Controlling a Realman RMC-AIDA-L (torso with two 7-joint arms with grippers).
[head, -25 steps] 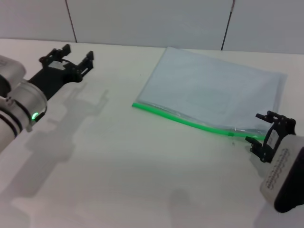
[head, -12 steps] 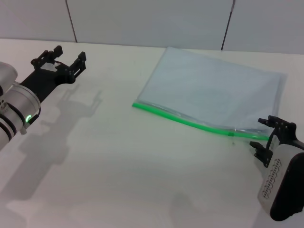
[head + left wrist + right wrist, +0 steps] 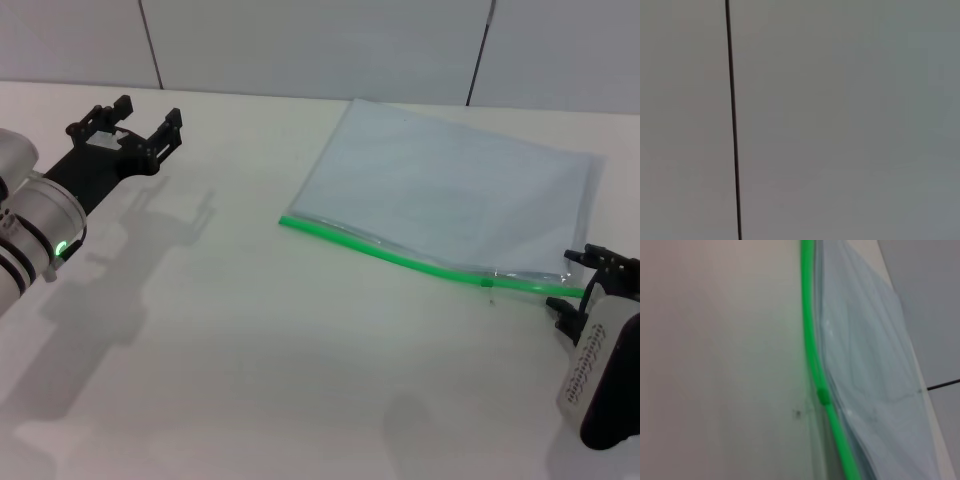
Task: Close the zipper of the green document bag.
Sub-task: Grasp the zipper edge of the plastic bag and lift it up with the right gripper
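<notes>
While the bag [image 3: 450,195] lay flat on the table [image 3: 250,330], zipper [image 3: 400,258] edge nearest, the right gripper [image 3: 592,285] sat empty and open by its right end. Best approach: pinch the slider [image 3: 487,281], draw steadily along. Left gripper [image 3: 125,128] hung open, well apart.

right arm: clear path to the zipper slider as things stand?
Probably yes. The right gripper hangs open at the zipper's right end, and the slider sits just along the strip with only bare table between. The left gripper is far off.

one document bag [image 3: 450,195], two pincers [image 3: 125,125]
</notes>
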